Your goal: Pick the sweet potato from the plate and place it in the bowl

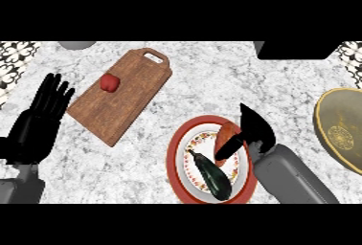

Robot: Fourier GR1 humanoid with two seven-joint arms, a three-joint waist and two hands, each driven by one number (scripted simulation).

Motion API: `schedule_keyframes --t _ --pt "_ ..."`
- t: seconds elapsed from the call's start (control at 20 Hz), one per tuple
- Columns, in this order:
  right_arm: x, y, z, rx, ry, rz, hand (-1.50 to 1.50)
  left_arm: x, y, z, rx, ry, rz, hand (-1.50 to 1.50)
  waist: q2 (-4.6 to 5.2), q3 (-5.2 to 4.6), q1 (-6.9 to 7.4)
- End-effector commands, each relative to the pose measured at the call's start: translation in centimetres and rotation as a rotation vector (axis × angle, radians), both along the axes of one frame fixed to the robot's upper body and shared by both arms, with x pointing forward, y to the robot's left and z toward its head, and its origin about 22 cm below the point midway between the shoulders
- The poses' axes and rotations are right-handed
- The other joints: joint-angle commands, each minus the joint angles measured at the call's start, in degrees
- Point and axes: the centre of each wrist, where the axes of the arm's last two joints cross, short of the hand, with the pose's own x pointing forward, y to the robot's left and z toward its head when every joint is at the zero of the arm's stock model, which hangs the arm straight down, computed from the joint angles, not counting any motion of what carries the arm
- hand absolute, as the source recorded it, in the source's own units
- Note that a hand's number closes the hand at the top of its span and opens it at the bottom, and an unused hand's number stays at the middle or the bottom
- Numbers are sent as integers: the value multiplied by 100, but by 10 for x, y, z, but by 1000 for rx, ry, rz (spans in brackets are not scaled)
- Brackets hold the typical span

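The right hand is reaching over the red-rimmed plate at about five o'clock on the counter, its thumb lying across the sweet potato and its fingers behind it, though I cannot tell whether they are gripping it. The potato is sitting on the plate's upper right, beside a dark eggplant. The bowl is waiting at three o'clock, while the left hand is resting open at nine o'clock, fingers up.

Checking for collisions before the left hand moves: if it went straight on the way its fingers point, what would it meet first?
Probably the grey object at the top edge of the view: the open left hand points up and slightly right, passing left of the cutting board.
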Motion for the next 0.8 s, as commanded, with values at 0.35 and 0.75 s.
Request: schedule_keyframes --t 0.35,0.75 --pt "3 19 -12 -38 159 -111 -150 -2 -9 6 -1 -18 2 0 -1 2 14" --pt "14 0 -44 -115 193 -9 150 -1 -6 6 -5 -12 -3 0 11 3 42"
